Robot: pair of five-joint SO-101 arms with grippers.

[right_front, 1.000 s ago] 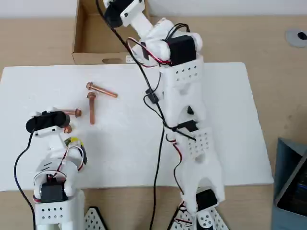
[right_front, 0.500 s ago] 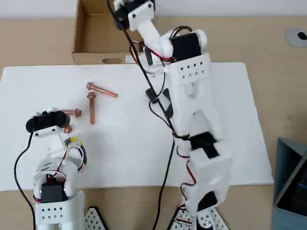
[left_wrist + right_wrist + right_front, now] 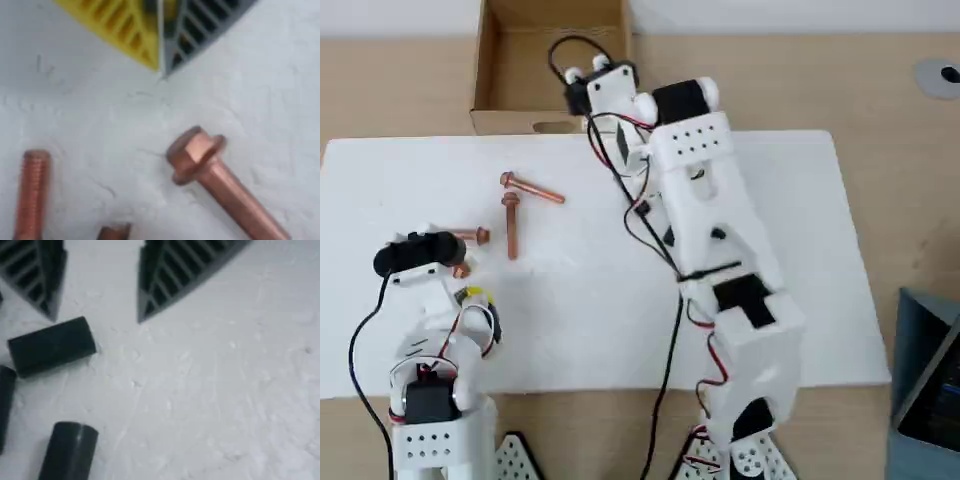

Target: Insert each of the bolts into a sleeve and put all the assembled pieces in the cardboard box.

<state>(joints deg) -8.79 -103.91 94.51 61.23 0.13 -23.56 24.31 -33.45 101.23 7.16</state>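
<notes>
Several copper bolts lie on the white mat at the left: one [image 3: 532,188] slanted, one [image 3: 511,225] upright, one [image 3: 470,235] beside the left arm [image 3: 420,252]. My left gripper [image 3: 162,70] is shut on nothing, its yellow and grey tips touching just short of a bolt head [image 3: 197,152]. My right gripper [image 3: 95,300] stands open just above the mat, a black sleeve [image 3: 52,346] lying close to its tips. Another sleeve [image 3: 67,450] lies farther off. The right arm [image 3: 690,140] stretches to the mat's far edge, just short of the cardboard box [image 3: 485,70].
The white mat [image 3: 800,250] covers most of the wooden table. A dark grey bin [image 3: 925,380] stands at the right edge. Black and red cables [image 3: 650,240] trail along the right arm over the middle of the mat.
The right arm has drawn its gripper back from over the box and lowered it to the mat's far edge. The left arm and the bolts have not moved.
</notes>
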